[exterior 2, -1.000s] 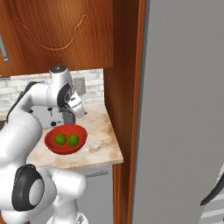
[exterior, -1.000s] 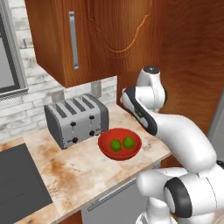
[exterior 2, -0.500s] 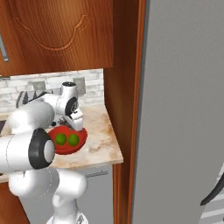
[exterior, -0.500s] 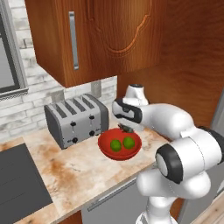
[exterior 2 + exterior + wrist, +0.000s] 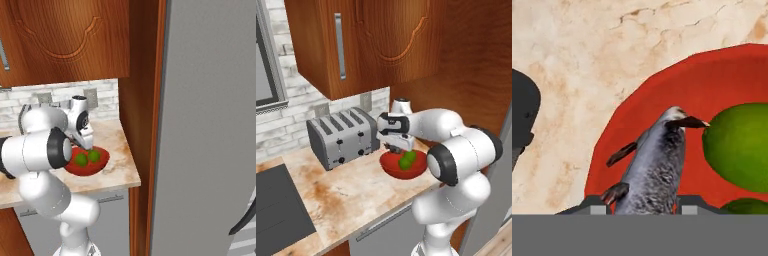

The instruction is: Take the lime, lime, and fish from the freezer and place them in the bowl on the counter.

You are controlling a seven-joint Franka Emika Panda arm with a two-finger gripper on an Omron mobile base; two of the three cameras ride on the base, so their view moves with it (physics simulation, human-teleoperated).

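presently, both limes [image 5: 407, 159] are lodged in the bowl [image 5: 391, 166]; the fish [image 5: 654, 170], clamped between the fingers [image 5: 592, 206], remains to be released.

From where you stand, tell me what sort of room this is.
A kitchen, and a rendered one by its look. A silver toaster stands on the marbled counter against a white brick wall, wooden cabinets hang above, and a tall grey freezer stands to the right.
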